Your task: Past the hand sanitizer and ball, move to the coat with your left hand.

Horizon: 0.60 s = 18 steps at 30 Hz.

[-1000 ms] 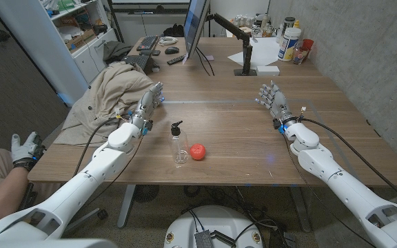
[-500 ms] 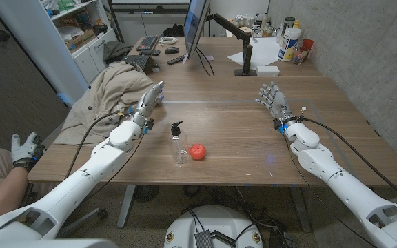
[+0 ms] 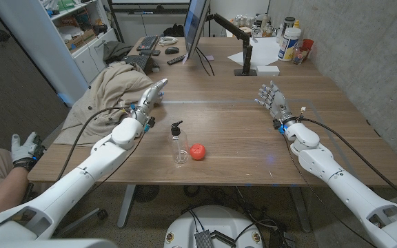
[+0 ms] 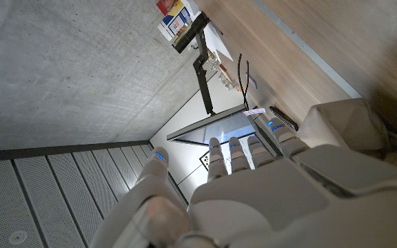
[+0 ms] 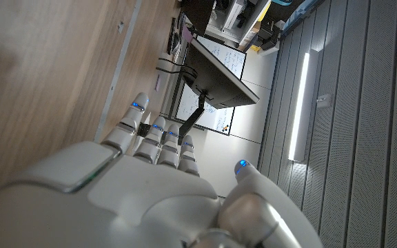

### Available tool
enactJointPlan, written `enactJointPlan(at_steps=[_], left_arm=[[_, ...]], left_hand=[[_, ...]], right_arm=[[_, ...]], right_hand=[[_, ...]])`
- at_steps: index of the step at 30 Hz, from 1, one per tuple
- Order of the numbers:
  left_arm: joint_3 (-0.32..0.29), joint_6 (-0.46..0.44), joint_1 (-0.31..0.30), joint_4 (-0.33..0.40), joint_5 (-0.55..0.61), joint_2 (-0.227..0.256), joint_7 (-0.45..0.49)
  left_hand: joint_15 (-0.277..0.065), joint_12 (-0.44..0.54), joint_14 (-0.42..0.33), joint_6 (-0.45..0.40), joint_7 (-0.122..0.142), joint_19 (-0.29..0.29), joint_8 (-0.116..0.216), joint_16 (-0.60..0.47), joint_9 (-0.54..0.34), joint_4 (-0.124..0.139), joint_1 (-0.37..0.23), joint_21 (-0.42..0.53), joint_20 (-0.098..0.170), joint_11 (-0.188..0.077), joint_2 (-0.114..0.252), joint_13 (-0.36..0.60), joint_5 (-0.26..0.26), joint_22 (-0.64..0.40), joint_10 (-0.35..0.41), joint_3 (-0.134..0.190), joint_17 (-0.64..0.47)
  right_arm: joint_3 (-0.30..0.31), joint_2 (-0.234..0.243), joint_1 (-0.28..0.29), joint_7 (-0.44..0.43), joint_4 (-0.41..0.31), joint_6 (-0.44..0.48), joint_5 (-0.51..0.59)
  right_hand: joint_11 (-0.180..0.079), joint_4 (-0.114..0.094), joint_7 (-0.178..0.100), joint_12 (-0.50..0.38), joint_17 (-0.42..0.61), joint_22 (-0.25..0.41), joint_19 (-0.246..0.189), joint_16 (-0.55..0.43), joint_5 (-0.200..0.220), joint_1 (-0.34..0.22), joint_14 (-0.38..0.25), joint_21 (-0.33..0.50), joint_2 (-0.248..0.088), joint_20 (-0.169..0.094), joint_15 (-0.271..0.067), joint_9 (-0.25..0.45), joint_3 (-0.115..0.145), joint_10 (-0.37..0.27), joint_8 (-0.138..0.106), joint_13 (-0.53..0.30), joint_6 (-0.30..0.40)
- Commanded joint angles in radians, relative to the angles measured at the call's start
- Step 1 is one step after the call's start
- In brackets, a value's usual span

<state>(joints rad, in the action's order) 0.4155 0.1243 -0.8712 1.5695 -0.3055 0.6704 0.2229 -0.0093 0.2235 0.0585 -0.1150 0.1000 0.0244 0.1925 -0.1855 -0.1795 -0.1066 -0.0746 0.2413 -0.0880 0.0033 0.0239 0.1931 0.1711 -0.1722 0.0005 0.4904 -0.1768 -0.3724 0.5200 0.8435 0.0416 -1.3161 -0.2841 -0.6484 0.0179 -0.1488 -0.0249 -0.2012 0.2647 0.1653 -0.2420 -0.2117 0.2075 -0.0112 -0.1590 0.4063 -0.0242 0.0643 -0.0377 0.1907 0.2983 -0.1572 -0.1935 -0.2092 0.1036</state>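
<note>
Left hand (image 3: pixel 151 95) is seen with fingers apart and empty, already past hand sanitizer (image 3: pixel 178 143) and ball (image 3: pixel 198 151), at the edge of the coat (image 3: pixel 109 96) draped over the surface's left side; contact judged not yet near.

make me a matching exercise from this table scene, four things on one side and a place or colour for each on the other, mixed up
Things:
1. ball
2. hand sanitizer
3. coat
4. right hand

Places or colours:
A. beige, heaped at the table's left edge
B. red, just right of the clear bottle
C. open over bare wood on the right side of the table
D. clear bottle with a black pump top, near the front middle of the table

Right pairs: 1-B, 2-D, 3-A, 4-C
</note>
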Motion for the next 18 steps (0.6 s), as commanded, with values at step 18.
enactJointPlan(at_steps=[18], left_arm=[[-0.039, -0.18, -0.039, 0.175, 0.144, 0.109, 0.085]], left_hand=[[-0.008, 0.007, -0.006, -0.018, 0.002, 0.01, 0.005, -0.006, -0.001, -0.011, -0.007, -0.009, -0.022, -0.01, -0.003, 0.005, 0.004, -0.001, 0.019, 0.003, -0.001]], right_arm=[[-0.005, 0.002, -0.005, 0.001, 0.001, 0.011, 0.0]], right_hand=[[-0.001, 0.0, 0.0, 0.0, -0.003, 0.003, -0.006, -0.004, 0.006, -0.004, 0.005, -0.009, -0.004, -0.001, -0.001, 0.003, -0.008, -0.002, -0.007, 0.001, 0.008]])
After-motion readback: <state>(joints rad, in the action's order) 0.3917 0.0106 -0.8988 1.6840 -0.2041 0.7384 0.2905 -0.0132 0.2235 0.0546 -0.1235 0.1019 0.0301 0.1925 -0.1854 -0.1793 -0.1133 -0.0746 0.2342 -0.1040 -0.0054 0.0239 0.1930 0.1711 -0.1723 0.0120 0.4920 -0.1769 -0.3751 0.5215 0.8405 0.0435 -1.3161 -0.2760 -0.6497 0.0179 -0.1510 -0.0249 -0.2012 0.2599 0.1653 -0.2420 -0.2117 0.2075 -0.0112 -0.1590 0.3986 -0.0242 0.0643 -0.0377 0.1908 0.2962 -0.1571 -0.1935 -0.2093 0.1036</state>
